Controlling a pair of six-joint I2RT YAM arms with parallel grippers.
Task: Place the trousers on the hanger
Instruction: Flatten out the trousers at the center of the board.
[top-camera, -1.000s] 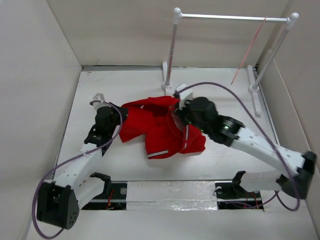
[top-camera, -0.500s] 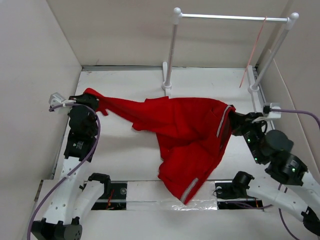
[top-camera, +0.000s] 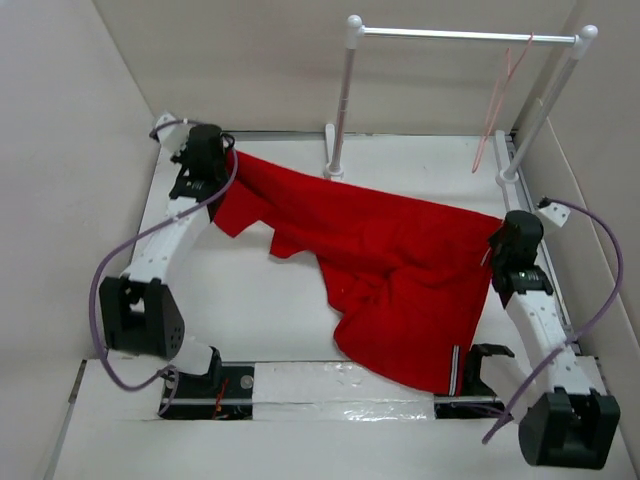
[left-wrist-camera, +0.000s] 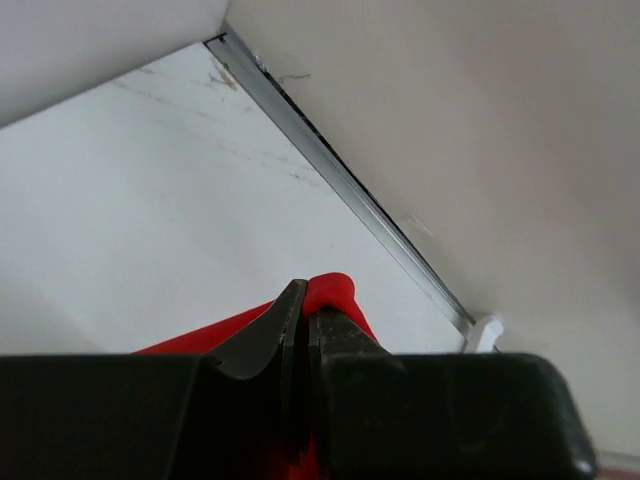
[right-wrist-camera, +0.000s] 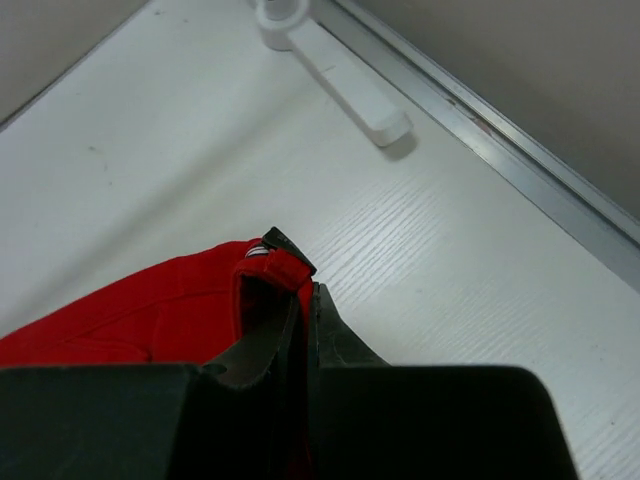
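At far-left corner, left gripper (left-wrist-camera: 305, 300) is clamped on one edge of the trousers (top-camera: 400, 270). Right gripper (right-wrist-camera: 303, 292) is pinched on the opposite striped corner, near the right wall. Cloth is stretched diagonally across the table (top-camera: 250, 310) between them. Hanger (top-camera: 497, 105) hangs on the rack (top-camera: 450, 35) bar, far right, apart from cloth.

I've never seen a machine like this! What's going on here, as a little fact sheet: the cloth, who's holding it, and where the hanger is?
Garment: red trousers, stretched across the white table
Left gripper: shut on one corner of the cloth, far left of the table
Right gripper: shut on the opposite corner, at the right side
Hanger: pale pink, hanging bare at the right end of the rack bar
Status: trousers not yet on the hanger
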